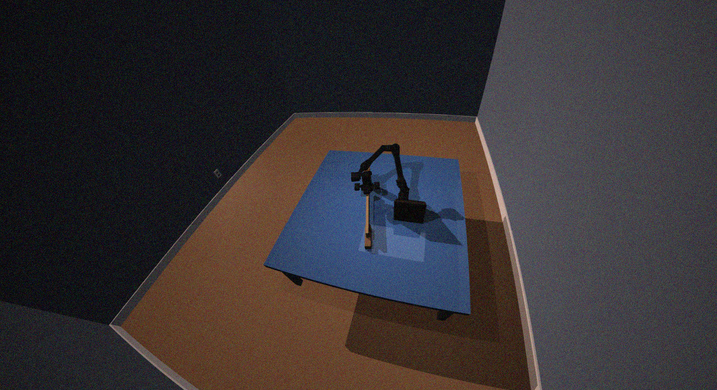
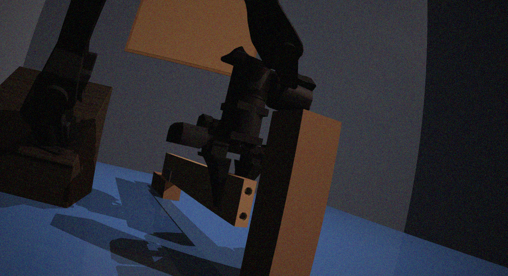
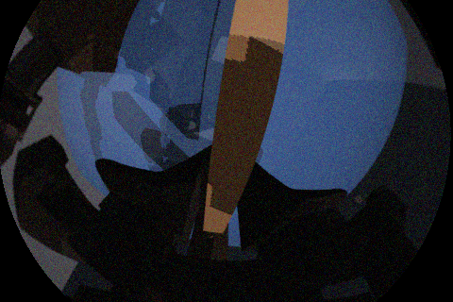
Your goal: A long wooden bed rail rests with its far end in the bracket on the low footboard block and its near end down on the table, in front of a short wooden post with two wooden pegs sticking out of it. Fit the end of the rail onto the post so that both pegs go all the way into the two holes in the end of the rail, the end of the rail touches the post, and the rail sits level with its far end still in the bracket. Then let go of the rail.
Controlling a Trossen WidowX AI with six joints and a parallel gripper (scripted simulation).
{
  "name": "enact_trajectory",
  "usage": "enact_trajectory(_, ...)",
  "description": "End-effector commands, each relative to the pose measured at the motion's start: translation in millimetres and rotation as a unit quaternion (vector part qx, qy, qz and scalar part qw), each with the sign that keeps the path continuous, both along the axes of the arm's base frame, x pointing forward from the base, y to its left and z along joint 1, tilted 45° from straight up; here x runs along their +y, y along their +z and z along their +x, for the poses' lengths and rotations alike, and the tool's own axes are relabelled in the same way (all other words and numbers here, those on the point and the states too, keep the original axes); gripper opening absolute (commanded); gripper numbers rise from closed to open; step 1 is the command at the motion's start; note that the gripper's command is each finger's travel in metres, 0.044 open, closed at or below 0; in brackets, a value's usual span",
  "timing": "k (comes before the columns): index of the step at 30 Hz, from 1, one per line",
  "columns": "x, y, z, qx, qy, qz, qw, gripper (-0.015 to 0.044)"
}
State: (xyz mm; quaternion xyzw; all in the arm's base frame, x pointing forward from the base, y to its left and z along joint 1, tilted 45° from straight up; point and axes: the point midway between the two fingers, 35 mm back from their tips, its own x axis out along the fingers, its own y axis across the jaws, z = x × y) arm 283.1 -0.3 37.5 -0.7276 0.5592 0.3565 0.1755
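My gripper (image 2: 227, 167) is clamped on the bed rail (image 2: 199, 182) at mid-frame; its long axis slopes, its drilled end lifted off the table (image 2: 355, 238), facing the post (image 2: 305, 189) just beside it.

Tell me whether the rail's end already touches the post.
No: in the exterior view the rail's end shows both holes open, apart from the post.
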Motion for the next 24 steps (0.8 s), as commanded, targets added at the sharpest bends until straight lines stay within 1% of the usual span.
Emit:
enact_trajectory(1, -0.1, 3.3, 1.2, -0.003, 0.003, 0.001, 1.000, 0.0000)
enact_trajectory(24, -2.9, 9.6, 3.7, -0.003, 0.003, 0.000, 1.000, 0.0000)
